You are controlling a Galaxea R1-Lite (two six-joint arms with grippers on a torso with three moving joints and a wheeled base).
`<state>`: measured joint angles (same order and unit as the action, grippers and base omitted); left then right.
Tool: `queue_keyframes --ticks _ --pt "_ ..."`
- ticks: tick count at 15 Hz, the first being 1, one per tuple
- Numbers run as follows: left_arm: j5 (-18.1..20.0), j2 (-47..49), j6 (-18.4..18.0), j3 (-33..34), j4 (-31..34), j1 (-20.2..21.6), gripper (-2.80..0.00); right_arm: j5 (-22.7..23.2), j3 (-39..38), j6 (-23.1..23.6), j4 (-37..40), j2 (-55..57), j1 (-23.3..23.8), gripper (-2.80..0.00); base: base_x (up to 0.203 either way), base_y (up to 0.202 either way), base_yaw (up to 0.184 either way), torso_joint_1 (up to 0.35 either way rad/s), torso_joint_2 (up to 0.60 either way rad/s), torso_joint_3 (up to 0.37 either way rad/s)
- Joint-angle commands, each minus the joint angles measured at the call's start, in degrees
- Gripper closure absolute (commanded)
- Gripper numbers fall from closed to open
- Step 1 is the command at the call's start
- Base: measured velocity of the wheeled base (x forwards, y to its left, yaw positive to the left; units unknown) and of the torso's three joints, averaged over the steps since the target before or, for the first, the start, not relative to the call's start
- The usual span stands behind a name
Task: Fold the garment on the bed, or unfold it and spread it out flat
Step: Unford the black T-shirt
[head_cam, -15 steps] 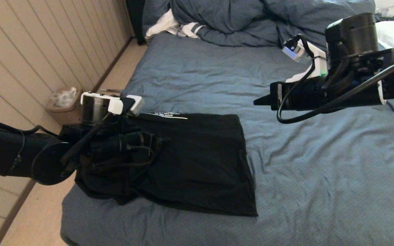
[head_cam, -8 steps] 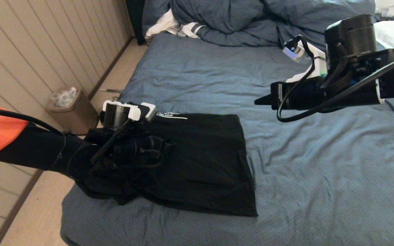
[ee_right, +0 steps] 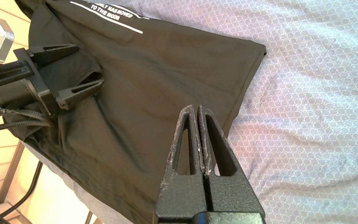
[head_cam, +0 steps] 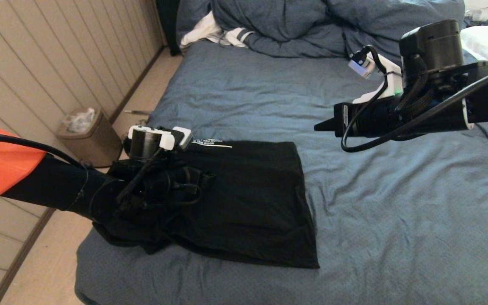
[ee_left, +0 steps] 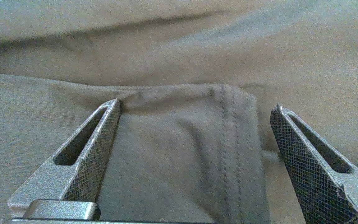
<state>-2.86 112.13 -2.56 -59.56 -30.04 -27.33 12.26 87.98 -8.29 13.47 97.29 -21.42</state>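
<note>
Black garment [head_cam: 248,203] long axis across bed [head_cam: 396,220] | left end effector [ee_left: 194,105] apart | right end effector [ee_right: 195,107] together

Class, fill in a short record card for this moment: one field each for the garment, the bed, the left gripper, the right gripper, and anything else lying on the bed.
garment: black T-shirt lying partly folded near the bed's left edge, bunched at its left end, white lettering along the far edge
bed: blue-grey sheet, wrinkled
left gripper: open, low over a hemmed fold of the shirt
right gripper: shut, empty, raised above the shirt's right part
other: bunched blue-grey duvet and white striped cloth at the far end
</note>
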Motion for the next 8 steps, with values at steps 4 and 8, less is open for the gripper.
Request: queue_keyframes --ticks 4,8 --pt "-0.30 0.11 -0.16 0.50 -1.60 0.09 0.00 0.04 0.00 0.03 0.06 -0.09 -0.03 0.00 0.000 0.000 0.000 0.000 0.00 0.000" --pt "-0.37 -0.16 -0.16 0.50 -1.60 0.09 0.00 0.04 0.00 0.03 0.06 -0.26 -0.03 0.00 0.000 0.000 0.000 0.000 0.00 0.000"
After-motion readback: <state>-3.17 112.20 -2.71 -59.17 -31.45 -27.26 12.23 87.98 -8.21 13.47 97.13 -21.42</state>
